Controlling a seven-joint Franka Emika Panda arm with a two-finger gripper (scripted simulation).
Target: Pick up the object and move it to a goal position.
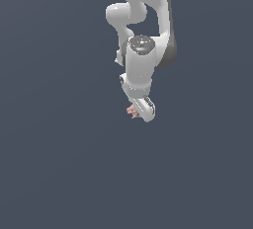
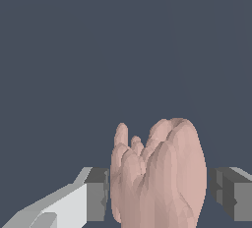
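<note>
The object (image 2: 157, 178) is a lumpy pinkish-tan thing with finger-like bumps, and it stands between the two fingers of my gripper (image 2: 161, 196) in the wrist view. One grey pad (image 2: 97, 195) sits right against its side. The other pad (image 2: 227, 195) stands a little apart from it, with a narrow gap showing. The gripper is open around the object. In the exterior view the white arm points downward, and only a small pink part of the object (image 1: 132, 111) peeks out beside the gripper (image 1: 142, 108) on the exterior view's left.
A plain dark blue-grey surface (image 1: 59, 164) fills both views. Nothing else shows on it.
</note>
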